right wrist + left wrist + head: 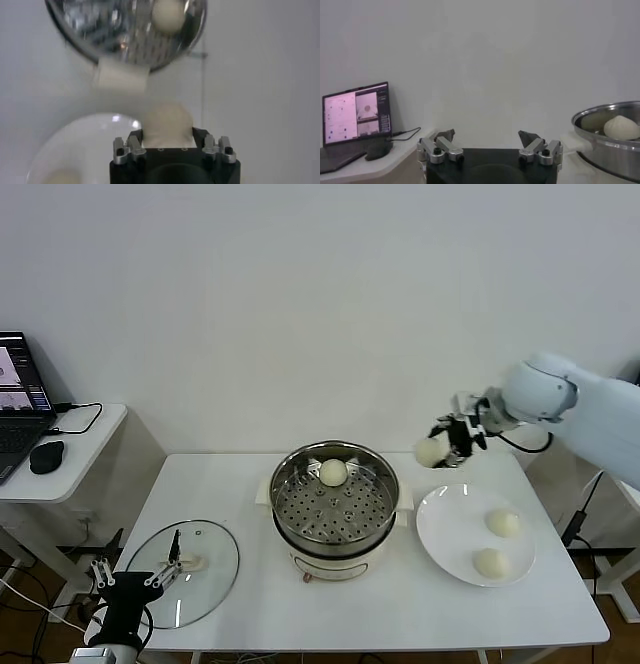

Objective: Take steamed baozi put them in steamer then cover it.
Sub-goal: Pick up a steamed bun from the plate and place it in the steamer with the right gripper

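My right gripper (438,446) (167,136) is shut on one cream-white baozi (430,452) (167,122), held in the air between the steamer and the white plate. The steel steamer (292,484) (80,40) (600,150) stands uncovered at the table's middle, with one baozi (333,472) (167,15) (621,128) on its perforated tray near the back. Two more baozi (503,522) (491,562) lie on the plate (432,534) (75,145). The glass cover (215,579) lies flat at the front left. My left gripper (130,574) (487,136) hangs open just in front of the cover, holding nothing.
A side table on the left carries a laptop (20,399) (355,112) and a black mouse (46,456) (377,149). Cables hang below it by the left arm. The plate sits close to the table's right edge.
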You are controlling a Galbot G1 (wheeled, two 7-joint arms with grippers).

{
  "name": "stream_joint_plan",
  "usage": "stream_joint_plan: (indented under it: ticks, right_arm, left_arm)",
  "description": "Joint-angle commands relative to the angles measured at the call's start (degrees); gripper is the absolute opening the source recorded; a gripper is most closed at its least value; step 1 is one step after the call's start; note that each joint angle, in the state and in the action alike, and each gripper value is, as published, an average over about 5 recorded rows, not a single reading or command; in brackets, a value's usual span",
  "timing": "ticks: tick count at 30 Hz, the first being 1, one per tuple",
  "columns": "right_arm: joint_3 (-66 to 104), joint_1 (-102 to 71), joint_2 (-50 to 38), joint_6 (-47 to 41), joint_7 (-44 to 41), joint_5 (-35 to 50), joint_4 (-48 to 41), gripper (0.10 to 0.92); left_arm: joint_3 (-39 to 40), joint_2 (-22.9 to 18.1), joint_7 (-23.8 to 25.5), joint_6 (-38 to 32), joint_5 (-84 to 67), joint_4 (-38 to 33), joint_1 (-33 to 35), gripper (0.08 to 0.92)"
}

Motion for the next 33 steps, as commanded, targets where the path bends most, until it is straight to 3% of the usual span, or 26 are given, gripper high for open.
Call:
stream_joint_plan:
  ticks: [1, 7, 15, 33]
  right_arm:
    - [-5.34, 7.01, 9.31, -8.05, 7.05, 13.34, 4.27, 0.628]
    - [-3.42, 0.03, 19.39, -13.21, 13.86, 18.62, -0.46, 0.628]
    - [-3.95, -6.17, 28.52, -15.12, 16.41, 16.9, -7.62, 0.628]
    - [-3.86, -13.22, 32.4, -15.17, 16.03, 11.47, -14.95, 0.628]
  left_arm:
    - [-0.16, 0.0, 0.01, -0.03, 0.0, 0.05, 0.0, 0.823]
    - [-1.04, -0.19, 0.05, -0.16, -0.14, -0.03, 0.41, 0.823]
    - [-1.29, -0.79, 0.04, -0.06, -0.11, 0.0, 0.02, 0.823]
    - [-1.07, -1.14, -0.02, -0.22, -0.25, 0.59, -0.27, 0.823]
